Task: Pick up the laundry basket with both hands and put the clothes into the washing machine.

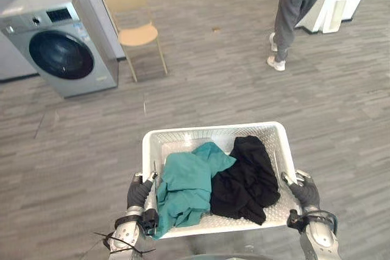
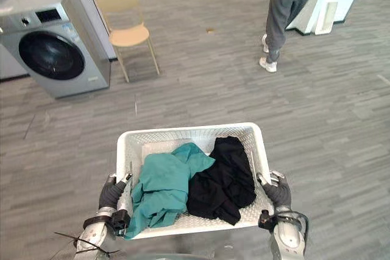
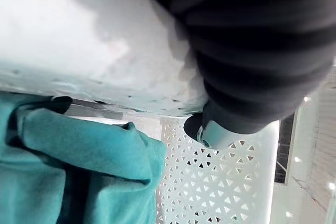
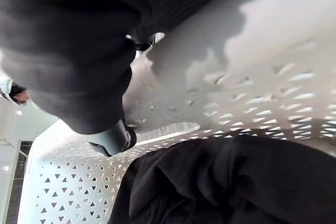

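Between left hand [image 1: 139, 193] and right hand [image 1: 303, 192], both curled on its rims, the laundry basket [image 1: 213, 131] is lifted; clothes [image 1: 187, 184] lie inside, the washing machine [image 1: 61, 44] well apart.

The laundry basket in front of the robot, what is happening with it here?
The robot is carrying the white laundry basket in front of itself, with its left hand gripping one side rim and its right hand gripping the other. A teal garment and a black garment lie inside. The washing machine stands ahead to the left with its door closed, next to a beige chair. A person stands farther off. Nothing is loaded yet.
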Robot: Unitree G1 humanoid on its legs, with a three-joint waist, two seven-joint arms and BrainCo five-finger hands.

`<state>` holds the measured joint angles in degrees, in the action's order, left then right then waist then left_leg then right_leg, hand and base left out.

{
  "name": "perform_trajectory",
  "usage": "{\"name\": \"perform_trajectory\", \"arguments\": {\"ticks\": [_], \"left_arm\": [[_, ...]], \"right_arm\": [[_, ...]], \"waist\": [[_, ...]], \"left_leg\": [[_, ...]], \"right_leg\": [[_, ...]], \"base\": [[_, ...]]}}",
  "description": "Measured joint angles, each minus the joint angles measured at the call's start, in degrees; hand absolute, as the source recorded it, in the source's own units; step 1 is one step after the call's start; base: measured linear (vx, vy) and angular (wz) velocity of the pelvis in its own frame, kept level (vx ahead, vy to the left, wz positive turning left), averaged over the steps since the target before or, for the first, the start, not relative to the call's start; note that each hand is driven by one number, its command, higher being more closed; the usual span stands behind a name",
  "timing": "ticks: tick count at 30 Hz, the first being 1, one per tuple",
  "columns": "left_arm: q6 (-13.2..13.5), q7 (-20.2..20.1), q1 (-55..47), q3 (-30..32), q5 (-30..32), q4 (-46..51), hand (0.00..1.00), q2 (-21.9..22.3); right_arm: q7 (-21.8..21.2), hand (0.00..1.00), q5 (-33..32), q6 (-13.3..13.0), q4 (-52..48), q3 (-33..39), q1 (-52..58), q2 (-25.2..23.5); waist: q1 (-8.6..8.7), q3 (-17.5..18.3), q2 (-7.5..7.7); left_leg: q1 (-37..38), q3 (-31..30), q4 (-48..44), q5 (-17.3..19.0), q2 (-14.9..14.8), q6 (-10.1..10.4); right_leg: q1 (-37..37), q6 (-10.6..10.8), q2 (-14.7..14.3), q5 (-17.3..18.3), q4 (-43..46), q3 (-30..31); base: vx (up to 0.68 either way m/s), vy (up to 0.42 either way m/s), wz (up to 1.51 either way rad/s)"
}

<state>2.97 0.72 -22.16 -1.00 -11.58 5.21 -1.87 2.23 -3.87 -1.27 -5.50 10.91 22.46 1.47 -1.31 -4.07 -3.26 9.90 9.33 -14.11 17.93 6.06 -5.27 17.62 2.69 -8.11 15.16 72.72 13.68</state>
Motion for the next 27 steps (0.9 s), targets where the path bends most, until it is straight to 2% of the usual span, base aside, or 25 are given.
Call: {"name": "perform_trajectory", "arguments": {"ticks": [1, 2, 3, 4, 5, 6, 7, 8, 10, 11, 12, 13, 14, 15, 16, 17, 18, 19, 20, 22, 23, 24, 25, 26, 27], "left_arm": [[0.0, 0.0, 1.0, 0.1, 0.0, 0.0, 1.0, -0.6], [0.0, 0.0, 2.9, -0.2, 0.0, -0.1, 1.0, -0.8], [0.0, -0.3, 4.4, -1.0, 0.0, -0.4, 1.0, -0.8], [0.0, -0.4, 4.9, -1.2, 0.0, -0.6, 1.0, -0.7], [0.0, -0.5, 5.2, -1.9, 0.0, -0.6, 1.0, -0.6], [-0.1, -0.3, 5.3, -2.0, -0.1, -1.7, 1.0, 0.8], [-0.3, -0.2, 5.2, -1.6, 0.0, -1.8, 1.0, 1.1], [-0.4, -0.1, 6.1, -1.1, 0.0, -2.4, 1.0, -0.3], [-0.2, 0.0, 5.8, -0.8, 0.0, -2.1, 1.0, -0.4], [0.1, 0.0, 4.8, -0.7, 0.0, -1.4, 1.0, -0.3], [0.5, -0.3, 2.5, -0.5, -0.2, 0.7, 1.0, 0.5], [1.0, -0.5, 1.4, -0.5, -0.2, 1.8, 1.0, 1.6], [1.1, -0.5, 1.0, -0.2, -0.2, 1.9, 1.0, 2.2], [0.7, -0.6, 0.9, 0.7, -0.2, 1.9, 1.0, 2.0], [0.5, -0.6, 0.6, 1.3, -0.2, 1.8, 1.0, 1.3], [0.5, -0.5, 0.4, 1.6, -0.2, 1.8, 1.0, 1.1], [0.5, -0.5, 0.4, 1.7, -0.2, 1.8, 1.0, 1.0], [0.5, -0.6, 0.5, 1.4, -0.2, 1.8, 1.0, 1.0], [0.7, -0.5, 0.8, 0.9, -0.3, 1.9, 1.0, 1.5], [0.9, -0.3, 0.8, 0.5, -0.4, 1.9, 1.0, 1.5], [0.8, 0.0, 0.4, 0.0, -0.5, 1.4, 1.0, 0.8], [0.5, 0.1, 0.3, 0.0, -0.4, 1.3, 1.0, 0.3], [0.5, 0.0, 0.3, -0.2, -0.4, 1.3, 1.0, -0.3], [0.5, 0.0, 0.4, -0.3, -0.4, 1.4, 1.0, -0.6], [0.5, 0.1, 0.7, -0.4, -0.4, 1.4, 1.0, -0.6]], "right_arm": [[0.0, 1.0, 0.0, -0.1, -0.7, 0.2, 0.0, -0.5], [0.0, 1.0, -0.1, -0.6, -2.2, 0.9, 0.6, -1.1], [0.1, 1.0, -0.3, -1.4, -2.8, 2.2, 0.8, -1.1], [0.1, 1.0, -0.3, -1.5, -2.8, 2.8, 0.9, -1.0], [0.5, 1.0, -0.6, -1.7, -2.9, 3.0, 0.9, -0.5], [0.5, 1.0, -1.3, -1.8, -2.6, 3.0, 1.1, 1.6], [0.5, 1.0, -1.3, -1.0, -2.5, 2.6, 0.2, 2.0], [0.4, 1.0, -1.4, -0.3, -2.5, 1.8, -0.5, 1.3], [0.4, 1.0, -2.2, -0.4, -2.6, 1.4, 0.3, 0.7], [0.2, 1.0, -2.3, -0.6, -2.8, 0.9, 0.4, 1.1], [0.1, 1.0, -3.0, -1.5, -3.2, 0.3, 0.5, 2.0], [0.2, 1.0, -3.8, -2.0, -3.0, 0.1, 0.4, 2.9], [0.2, 1.0, -3.8, -1.9, -2.3, 0.0, -0.5, 3.5], [0.3, 1.0, -3.8, -1.4, -1.7, -1.0, -1.2, 3.7], [0.5, 1.0, -3.8, -1.0, -1.7, -1.8, -1.3, 3.1], [0.5, 1.0, -3.8, -0.9, -1.7, -2.1, -1.3, 2.9], [0.7, 1.0, -3.8, -0.8, -1.7, -2.3, -1.2, 2.9], [1.0, 1.0, -3.8, -0.8, -1.7, -2.2, -1.2, 2.9], [1.7, 1.0, -3.7, -0.8, -1.8, -1.8, -1.8, 3.4], [2.0, 1.0, -3.5, -0.9, -2.0, -1.7, -1.8, 3.7], [2.7, 1.0, -2.7, -0.6, -1.9, -1.8, -0.6, 3.0], [2.7, 1.0, -2.3, -0.4, -1.9, -1.8, -0.2, 2.2], [2.7, 1.0, -2.2, -0.4, -1.9, -1.8, 0.2, 1.6], [2.5, 1.0, -2.2, -0.4, -2.0, -1.6, 0.3, 1.3], [2.4, 1.0, -2.2, -0.6, -2.1, -1.4, 0.3, 1.3]], "waist": [[0.42, -0.1, 0.24], [1.06, -0.2, 0.49], [1.97, -0.4, 0.75], [2.25, -0.3, 0.6], [2.52, 0.1, 0.67], [3.16, 0.3, -1.05], [2.95, 1.0, -2.59], [3.12, 0.4, -1.38], [4.09, 0.0, 0.71], [4.12, -0.2, 1.18], [3.94, 0.8, 0.09], [3.72, 0.5, -1.02], [2.87, 0.8, -2.64], [1.14, 0.8, -3.91], [0.05, 0.5, -3.29], [-0.15, 0.3, -2.61], [-0.84, 0.3, -0.87], [-1.12, 0.3, 0.02], [-1.15, 0.3, 1.25], [-1.11, 0.4, 1.26], [-1.06, 1.4, 0.95], [-0.76, 2.0, 1.81], [-0.37, 2.6, 2.14], [0.61, 2.8, 2.42], [0.34, 2.9, 2.52]], "left_leg": [[1.6, -0.1, 0.8, -1.2, 0.5, 0.4], [3.7, -0.4, 0.4, -1.8, 0.7, 0.4], [6.1, -1.1, -0.8, -1.7, 1.0, 0.5], [7.8, -1.6, -1.2, -1.4, 1.0, 0.9], [9.4, -2.3, -2.3, -0.7, 1.0, 2.1], [11.7, -4.6, -5.8, 0.3, 0.0, 3.5], [11.4, -6.1, -8.9, -0.3, -1.3, 4.1], [9.5, -6.1, -14.8, 1.4, -3.0, 1.9], [6.3, -8.0, -22.7, -0.4, -5.6, 2.0], [5.6, -8.3, -25.4, -2.4, -6.2, 1.2], [1.9, -9.5, -33.5, -8.5, -8.3, 3.4], [-1.7, -9.2, -42.4, -10.0, -10.7, 4.1], [-4.2, -8.9, -46.7, -9.7, -12.6, 4.4], [-8.8, -8.3, -52.2, -9.0, -14.3, 5.2], [-12.7, -6.8, -51.7, -7.3, -15.1, 5.2], [-14.3, -5.8, -50.1, -5.8, -15.1, 5.3], [-17.7, -3.4, -44.2, -2.7, -14.4, 4.8], [-19.3, -2.7, -40.1, -1.7, -13.6, 4.7], [-22.6, -3.1, -25.1, -1.8, -11.4, 4.9], [-23.2, -4.2, -13.5, -5.4, -10.1, 7.3], [-21.7, -3.2, -5.4, -14.4, -10.2, 6.2], [-20.9, -2.5, -4.7, -14.5, -9.6, 5.7], [-20.1, -2.1, -3.4, -14.4, -9.4, 5.3], [-18.6, -2.0, -0.8, -14.4, -9.5, 5.2], [-16.7, -0.9, 1.8, -14.4, -9.6, 5.2]], "right_leg": [[2.2, -1.2, -0.8, 1.6, -3.2, -2.0], [5.2, -3.7, -2.4, 2.8, -13.2, -4.6], [6.9, -4.7, -3.5, 2.0, -24.1, -7.1], [7.7, -5.9, -4.2, 0.5, -29.4, -7.7], [8.7, -6.4, -5.2, -3.6, -37.2, -8.1], [7.9, -9.8, -6.8, -12.3, -40.2, -9.7], [7.2, -11.9, -7.2, -10.4, -39.1, -10.1], [6.0, -13.2, -6.6, -8.4, -37.0, -8.7], [2.0, -14.2, -3.2, -8.0, -33.8, -7.7], [2.4, -15.1, -2.5, -8.6, -29.5, -8.9], [0.3, -12.7, -0.9, -6.4, -36.2, -10.5], [-4.5, -9.4, -2.4, -1.8, -41.2, -7.2], [-6.3, -9.7, -3.8, -1.8, -43.0, -6.0], [-10.3, -10.6, -4.7, -2.5, -47.4, -4.9], [-15.2, -10.8, -4.4, -3.3, -51.9, -3.0], [-17.5, -11.0, -3.6, -3.5, -54.0, -2.3], [-21.1, -11.0, -1.6, -3.6, -57.3, -0.6], [-22.6, -10.8, -0.5, -3.7, -58.5, 0.2], [-24.7, -8.8, 1.8, -3.4, -59.0, 1.8], [-25.3, -5.6, 2.1, -1.5, -56.9, 3.0], [-25.6, -1.9, 1.4, 2.0, -50.5, 5.6], [-24.6, -1.5, 1.7, 1.8, -48.0, 6.6], [-23.0, -0.1, 1.2, 0.9, -45.0, 7.5], [-21.3, 0.0, 1.2, 0.8, -42.1, 8.7], [-20.2, -0.8, 2.4, 3.1, -43.4, 9.6]], "base": [[0.66, 0.232, 0.5], [0.69, 0.209, 0.6], [0.72, 0.197, 0.69], [0.76, 0.193, 0.64], [0.76, 0.162, 0.55], [0.91, 0.228, 0.34], [0.88, 0.199, 0.45], [0.71, 0.143, 0.62], [0.62, -0.04, 1.0], [0.51, -0.136, 0.92], [0.26, -0.139, 0.64], [0.04, -0.071, 0.42], [0.25, 0.041, -0.23], [0.44, 0.101, -0.57], [0.55, 0.127, -0.54], [0.49, 0.114, -0.45], [0.39, 0.112, -0.36], [0.57, 0.171, -0.55], [0.46, 0.153, -0.49], [0.51, 0.193, -0.61], [0.57, 0.22, -0.59], [0.59, 0.213, -0.49], [0.3, 0.088, -0.09], [0.35, 0.11, -0.34], [0.37, 0.118, -0.46]]}}
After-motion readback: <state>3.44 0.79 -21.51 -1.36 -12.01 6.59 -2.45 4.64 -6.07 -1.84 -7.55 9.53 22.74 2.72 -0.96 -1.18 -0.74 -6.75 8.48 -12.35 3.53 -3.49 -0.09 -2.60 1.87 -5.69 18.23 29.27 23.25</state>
